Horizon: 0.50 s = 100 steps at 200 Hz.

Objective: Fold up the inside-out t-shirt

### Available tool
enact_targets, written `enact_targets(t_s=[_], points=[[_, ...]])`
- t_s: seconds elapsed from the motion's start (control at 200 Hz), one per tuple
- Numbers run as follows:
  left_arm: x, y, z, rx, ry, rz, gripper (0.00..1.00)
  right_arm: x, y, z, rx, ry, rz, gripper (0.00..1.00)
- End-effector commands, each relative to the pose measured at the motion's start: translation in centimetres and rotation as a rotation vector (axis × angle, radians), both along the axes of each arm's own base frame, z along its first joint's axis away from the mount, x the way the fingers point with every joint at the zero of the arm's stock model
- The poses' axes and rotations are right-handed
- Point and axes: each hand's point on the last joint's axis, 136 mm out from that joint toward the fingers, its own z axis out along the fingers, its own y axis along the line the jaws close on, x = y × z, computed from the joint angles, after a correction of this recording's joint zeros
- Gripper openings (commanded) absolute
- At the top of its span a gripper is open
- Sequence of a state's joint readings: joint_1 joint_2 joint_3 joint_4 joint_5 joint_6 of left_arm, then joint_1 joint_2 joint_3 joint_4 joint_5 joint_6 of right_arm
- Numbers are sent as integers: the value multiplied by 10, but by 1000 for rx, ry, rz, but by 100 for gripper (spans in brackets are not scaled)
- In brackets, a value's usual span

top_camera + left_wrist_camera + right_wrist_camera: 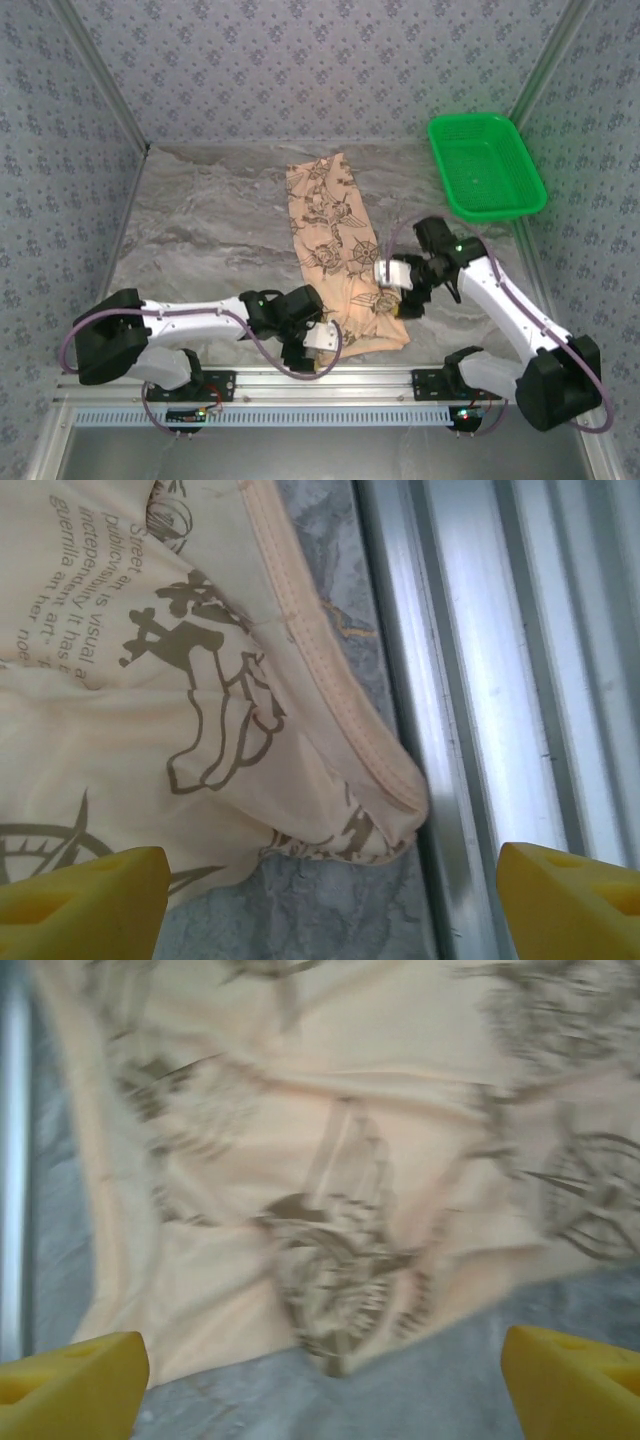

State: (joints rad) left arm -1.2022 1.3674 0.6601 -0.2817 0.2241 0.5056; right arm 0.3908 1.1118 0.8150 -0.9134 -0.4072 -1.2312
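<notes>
Two sets of fingers, both spread wide, nothing held. The left fingers (80,905) hang over the near end of the shirt (330,230). The right fingers (70,1380) hang at its right edge, a little farther out.

The shirt lies on the table (200,230) as a long narrow strip. It starts under the left fingers, passes beside the right ones and runs away from both toward the far wall. The cloth near both is wrinkled, not flat.

Step in hand, as I read it: take the near end and fold it over, away from the arms. To do it well, pinch each near corner through every layer, lift low, carry both sides evenly, and lay edge on edge before letting go.

Edges: a stitched band (330,690) sits just ahead of the left fingers, close beside the metal rail (480,680). That leaves little room on that side, so a low approach could strike metal. Ahead of the right fingers the cloth edge ends on bare table.

Open room: broad bare table outward of the left fingers. The basket (487,165) stands well beyond the right fingers, apart from the shirt.
</notes>
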Motion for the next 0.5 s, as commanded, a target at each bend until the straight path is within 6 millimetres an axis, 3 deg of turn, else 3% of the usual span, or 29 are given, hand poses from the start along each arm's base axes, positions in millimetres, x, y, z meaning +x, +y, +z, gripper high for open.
enact_targets(t_s=[0.0,0.115,0.265,0.41,0.495], points=[[17,-17,9,-111,-154,-27,85,-24,-8,-24,-79,-19,168,95],[16,-19,-1,-115,-202,-44,83,-20,-14,-51,-147,-71,174,95],[8,-16,-10,-94,-219,-87,76,-15,-15,-65,-173,-102,150,96],[-4,-21,-13,-117,-235,-137,69,-27,-11,-82,-167,-78,147,100],[-5,-18,-17,-108,-233,-148,59,-33,-14,-94,-176,-69,136,100]])
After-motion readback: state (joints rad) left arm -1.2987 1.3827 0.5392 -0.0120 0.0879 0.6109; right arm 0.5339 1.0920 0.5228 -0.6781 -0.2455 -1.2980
